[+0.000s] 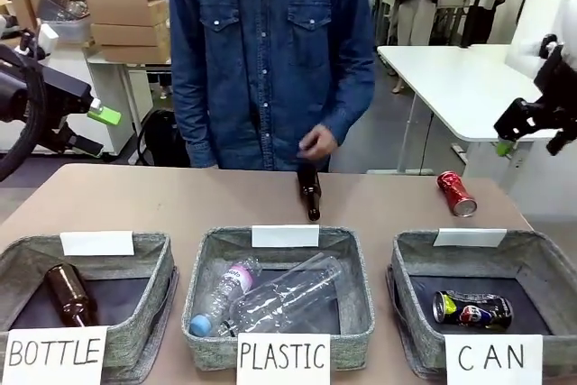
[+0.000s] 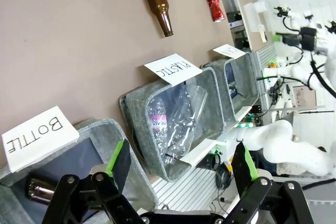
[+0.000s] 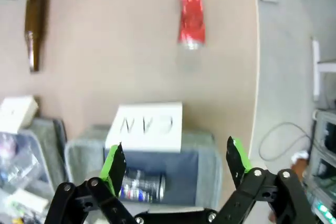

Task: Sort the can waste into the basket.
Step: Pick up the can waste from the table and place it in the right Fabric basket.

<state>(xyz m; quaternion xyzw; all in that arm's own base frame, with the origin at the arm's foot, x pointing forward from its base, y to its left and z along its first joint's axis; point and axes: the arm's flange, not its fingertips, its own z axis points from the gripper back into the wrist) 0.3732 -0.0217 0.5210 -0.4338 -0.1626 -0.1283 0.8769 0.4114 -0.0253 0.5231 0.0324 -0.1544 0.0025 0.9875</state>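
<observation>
Pickup pending — red can (image 1: 457, 193) is lying far right on the table (image 1: 180, 205) beyond the basket (image 1: 541, 250) holding the dark can (image 1: 471, 309), left gripper (image 2: 180, 150) and right gripper (image 3: 174, 153) are hovering spread, empty — right one is likely needing to drop over it.

The red can (image 3: 190, 14) looks blurred in the right wrist view.

Lab-like workroom with a white worktable (image 1: 455, 78), stacked cardboard boxes (image 1: 126, 11) and a loose cable (image 3: 270, 135) on the floor (image 3: 294, 51)
</observation>
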